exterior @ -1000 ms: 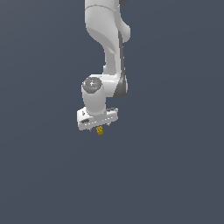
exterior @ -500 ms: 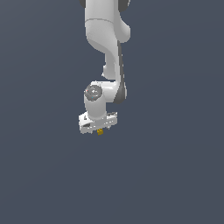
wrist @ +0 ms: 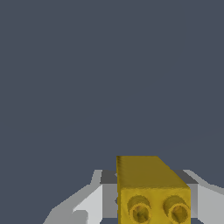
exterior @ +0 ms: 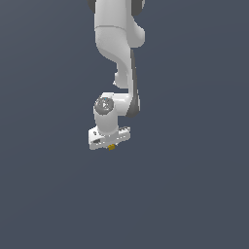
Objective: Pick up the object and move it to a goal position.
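From my seat, the exterior view shows the white arm [exterior: 116, 48] hanging down from the top of the frame, with its gripper [exterior: 111, 144] at the low end, roughly mid-frame. A speck of yellow-gold, the object [exterior: 112, 146], peeks out just under the gripper body, touching it. Around it I see only a flat slate-grey backdrop; no edge or corner of a worktop shows in either view, so I cannot place the gripper against one, nor tell whether it is touching any surface. In the wrist view, the object [wrist: 151, 190] is a yellow-gold block with two round studs on its near face. It sits between the pale grey fingers [wrist: 89, 203], one on each side, their inner faces hard up against the block. I read the gripper as clamped on the object, holding it. The fingertips themselves are in view at the bottom of the frame, on either side of the block.
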Robot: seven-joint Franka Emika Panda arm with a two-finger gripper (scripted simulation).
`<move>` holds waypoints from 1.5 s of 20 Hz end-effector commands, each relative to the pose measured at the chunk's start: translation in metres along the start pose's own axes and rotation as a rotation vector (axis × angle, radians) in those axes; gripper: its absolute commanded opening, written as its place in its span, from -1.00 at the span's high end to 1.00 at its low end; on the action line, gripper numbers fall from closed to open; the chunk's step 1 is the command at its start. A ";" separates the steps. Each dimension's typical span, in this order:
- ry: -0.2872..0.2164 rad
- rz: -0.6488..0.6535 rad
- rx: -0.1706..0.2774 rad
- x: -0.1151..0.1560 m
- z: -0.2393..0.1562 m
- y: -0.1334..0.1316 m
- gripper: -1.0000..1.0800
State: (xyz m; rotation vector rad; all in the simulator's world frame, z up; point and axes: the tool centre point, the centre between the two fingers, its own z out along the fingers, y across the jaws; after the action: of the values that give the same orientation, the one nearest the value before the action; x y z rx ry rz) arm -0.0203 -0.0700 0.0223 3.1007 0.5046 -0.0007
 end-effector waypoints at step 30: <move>0.000 -0.001 0.000 -0.059 -0.056 -0.051 1.00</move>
State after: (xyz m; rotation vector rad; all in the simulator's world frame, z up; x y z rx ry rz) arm -0.0867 -0.0424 0.0740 3.1005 0.5054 -0.0004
